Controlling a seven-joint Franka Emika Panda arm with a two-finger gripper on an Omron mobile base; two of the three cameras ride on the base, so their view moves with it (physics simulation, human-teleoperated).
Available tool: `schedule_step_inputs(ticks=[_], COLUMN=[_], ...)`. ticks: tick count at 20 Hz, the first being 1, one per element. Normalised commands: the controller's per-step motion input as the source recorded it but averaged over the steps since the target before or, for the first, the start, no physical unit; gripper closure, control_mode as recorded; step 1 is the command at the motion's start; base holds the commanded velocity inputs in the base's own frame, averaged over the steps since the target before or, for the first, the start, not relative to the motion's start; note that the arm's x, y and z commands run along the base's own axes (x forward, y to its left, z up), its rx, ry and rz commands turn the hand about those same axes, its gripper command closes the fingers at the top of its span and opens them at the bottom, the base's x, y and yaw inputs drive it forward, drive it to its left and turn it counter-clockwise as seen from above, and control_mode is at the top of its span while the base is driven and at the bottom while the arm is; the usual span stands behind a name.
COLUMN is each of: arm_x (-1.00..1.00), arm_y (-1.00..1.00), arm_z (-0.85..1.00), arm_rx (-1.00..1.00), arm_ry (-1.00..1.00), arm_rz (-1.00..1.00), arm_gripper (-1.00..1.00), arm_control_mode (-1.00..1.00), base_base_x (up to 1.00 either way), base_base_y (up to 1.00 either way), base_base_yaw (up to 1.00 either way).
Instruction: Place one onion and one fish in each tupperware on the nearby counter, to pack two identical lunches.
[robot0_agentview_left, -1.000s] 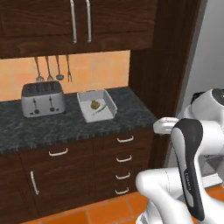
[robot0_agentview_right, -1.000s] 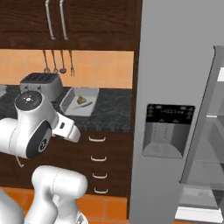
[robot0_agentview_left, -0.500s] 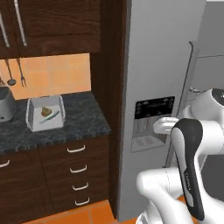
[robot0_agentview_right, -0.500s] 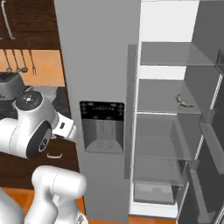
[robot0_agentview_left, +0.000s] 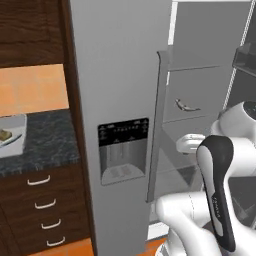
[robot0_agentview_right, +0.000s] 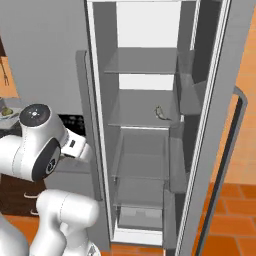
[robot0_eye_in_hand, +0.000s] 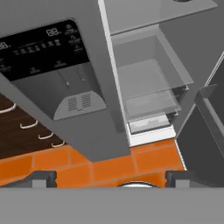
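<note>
Far left, the tabletop (robot0_agentview_left: 42, 142) carries a tupperware (robot0_agentview_left: 12, 137) with something inside, contents unclear. Centre, the fridge (robot0_agentview_right: 145, 150) stands open; a fish (robot0_agentview_right: 161, 114) lies on a middle shelf, uncollected. Gripper (robot0_eye_in_hand: 109, 177) spread, empty. Packing judged well along.

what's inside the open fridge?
One fish lies on a middle shelf; the other shelves look bare. Two bottom drawers hide their contents. Door bins can't be seen into.
</note>
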Motion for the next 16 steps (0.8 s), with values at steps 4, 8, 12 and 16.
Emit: schedule_step_inputs(ticks=[4,8,12,16], arm_x=[0.0,0.0,0.0,0.0], arm_y=[0.0,0.0,0.0,0.0], arm_z=[0.0,0.0,0.0,0.0], arm_rx=[0.0,0.0,0.0,0.0], arm_ry=[0.0,0.0,0.0,0.0], arm_rz=[0.0,0.0,0.0,0.0], arm_gripper=[-1.0,-1.0,-1.0,-1.0], arm_control_mode=[1.0,1.0,1.0,1.0], base_base_x=[0.36,0.46,0.53,0.53], base_base_y=[-0.42,-0.44,-0.53,-0.18], base_base_yaw=[0.0,0.0,0.0,0.0])
